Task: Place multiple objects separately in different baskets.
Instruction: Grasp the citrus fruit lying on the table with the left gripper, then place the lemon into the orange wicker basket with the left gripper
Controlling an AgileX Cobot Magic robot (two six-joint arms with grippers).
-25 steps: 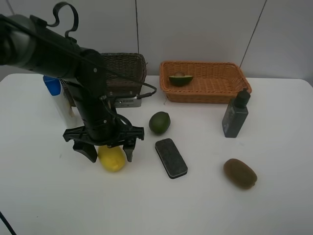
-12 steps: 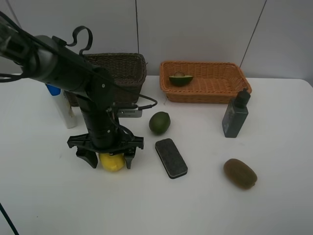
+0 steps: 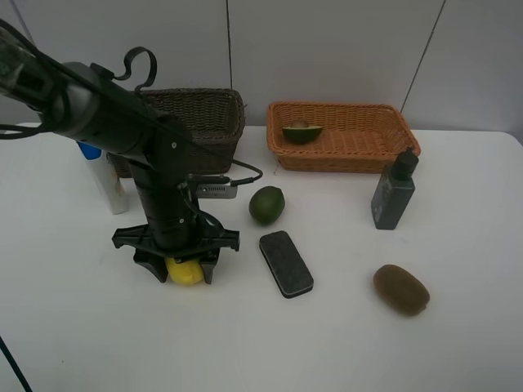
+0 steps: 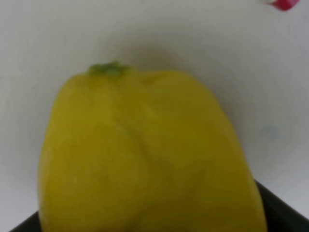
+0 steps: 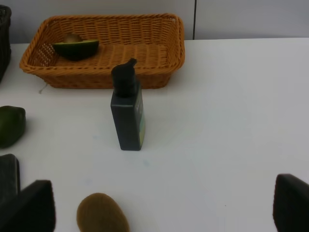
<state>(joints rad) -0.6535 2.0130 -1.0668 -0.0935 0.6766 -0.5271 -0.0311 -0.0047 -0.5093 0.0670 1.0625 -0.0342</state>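
My left gripper point(image 3: 181, 272) stands straight down over the yellow lemon point(image 3: 187, 273) on the table, its fingers pressed against both sides; the lemon point(image 4: 145, 154) fills the left wrist view. The halved avocado point(image 3: 301, 131) lies in the orange-tan basket point(image 3: 343, 160). The dark brown basket point(image 3: 211, 110) stands behind the left arm. On the table lie the green lime point(image 3: 266, 204), black eraser block point(image 3: 286, 263) and brown kiwi point(image 3: 400, 289). The dark grey bottle point(image 3: 394, 191) stands upright. My right gripper point(image 5: 161, 209) is open, well above the table, and out of the exterior high view.
A white bottle with a blue cap point(image 3: 106, 184) stands left of the dark basket, partly behind the left arm. A pink tip point(image 4: 282, 4) shows at the edge of the left wrist view. The table's front is bare white.
The left gripper has come down around the lemon and its fingers have drawn in against it. The lemon stays on the table. Nothing else moved.
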